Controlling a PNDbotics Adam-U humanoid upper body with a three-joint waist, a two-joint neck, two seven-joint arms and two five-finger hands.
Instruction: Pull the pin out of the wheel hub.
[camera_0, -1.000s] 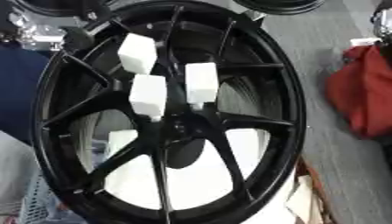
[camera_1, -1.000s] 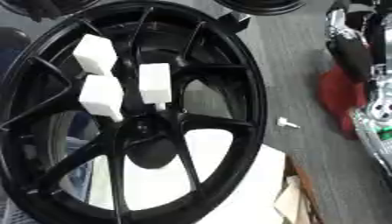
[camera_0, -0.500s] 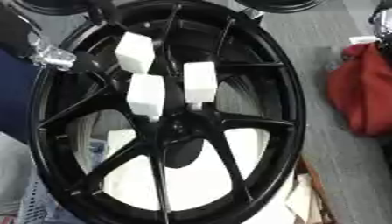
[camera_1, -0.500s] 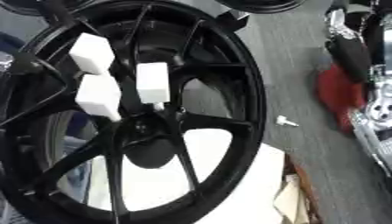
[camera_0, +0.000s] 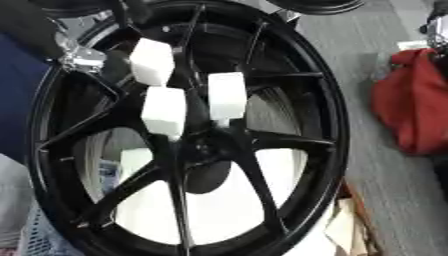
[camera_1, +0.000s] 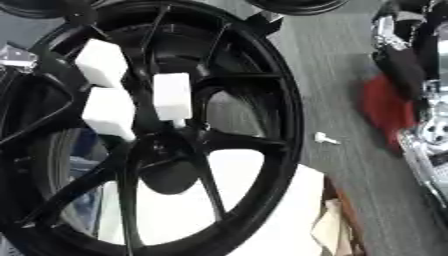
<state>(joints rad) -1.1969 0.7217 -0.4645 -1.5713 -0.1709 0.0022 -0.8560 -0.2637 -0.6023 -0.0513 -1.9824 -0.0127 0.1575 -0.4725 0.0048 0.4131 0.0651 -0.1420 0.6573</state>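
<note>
A large black spoked wheel (camera_0: 333, 125) fills both views, its hub (camera_0: 206, 150) near the middle. Three white block-shaped pins stick out above the hub: one at the upper left (camera_0: 152, 61), one below it (camera_0: 164, 111), one to the right (camera_0: 227, 96). My left arm, black with a silver joint (camera_0: 80, 57), reaches in from the upper left and lies over the wheel's rim, beside the upper-left pin; its hand is a dark blur. Black and silver parts of my right arm (camera_1: 418, 75) show at the right edge, away from the wheel.
A red bag (camera_0: 409, 102) lies on the grey floor right of the wheel. A small white piece (camera_1: 325, 139) lies nearby. White sheet (camera_1: 271, 210) and cardboard (camera_0: 352, 231) sit under the wheel's lower right. Another dark wheel (camera_0: 315, 5) is at the top.
My left arm has come in from the upper left, its silver joint now over the rim close to the upper-left pin. The three pins have moved slightly left with the wheel.
</note>
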